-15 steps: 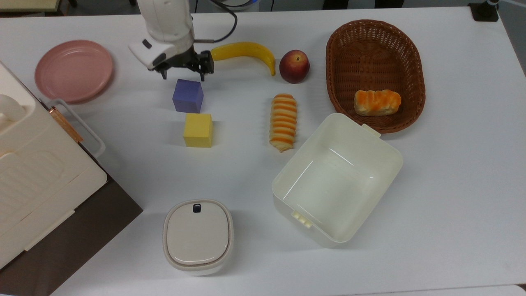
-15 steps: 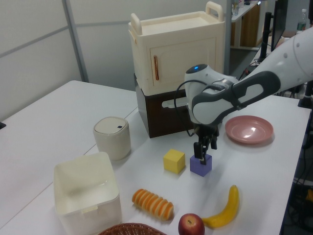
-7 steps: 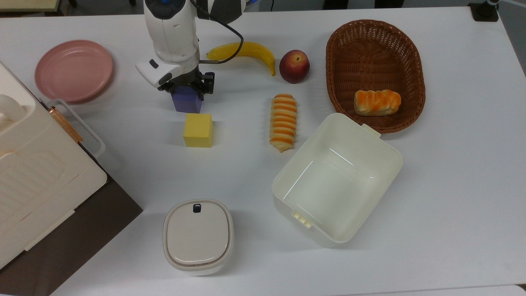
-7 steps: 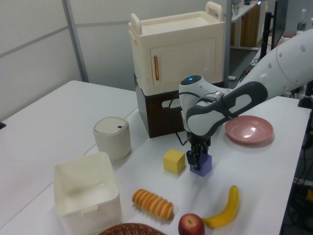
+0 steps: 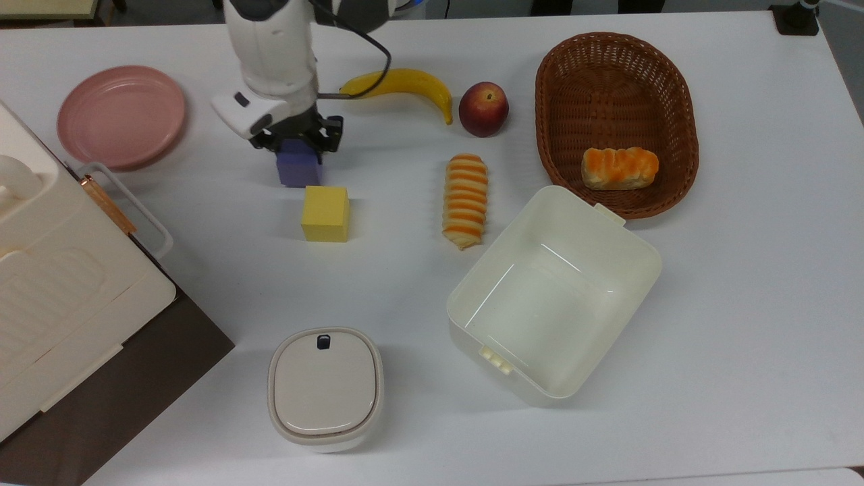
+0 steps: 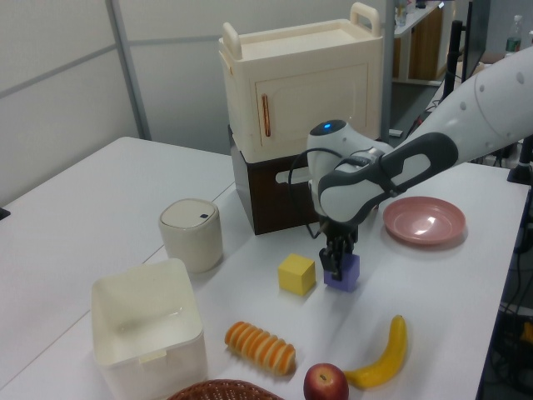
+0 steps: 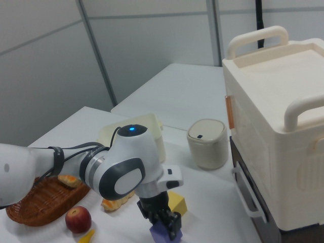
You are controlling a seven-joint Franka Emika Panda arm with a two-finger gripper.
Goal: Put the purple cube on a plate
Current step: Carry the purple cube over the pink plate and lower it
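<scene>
Claw: the black two-finger claw (image 5: 295, 138) is closed on the small matte blue-purple cube (image 5: 297, 169), one finger on each side.
Cube: it is just beside the yellow foam cube (image 5: 325, 213), on that cube's far side in the top view.
Plate: the round dusty-pink plate (image 5: 121, 115) lies on the white table (image 5: 742, 304), well apart from the yellow cube, toward the top view's left.

Pale grey panelled walls (image 6: 58, 75) behind a white table (image 5: 742, 304).
</scene>
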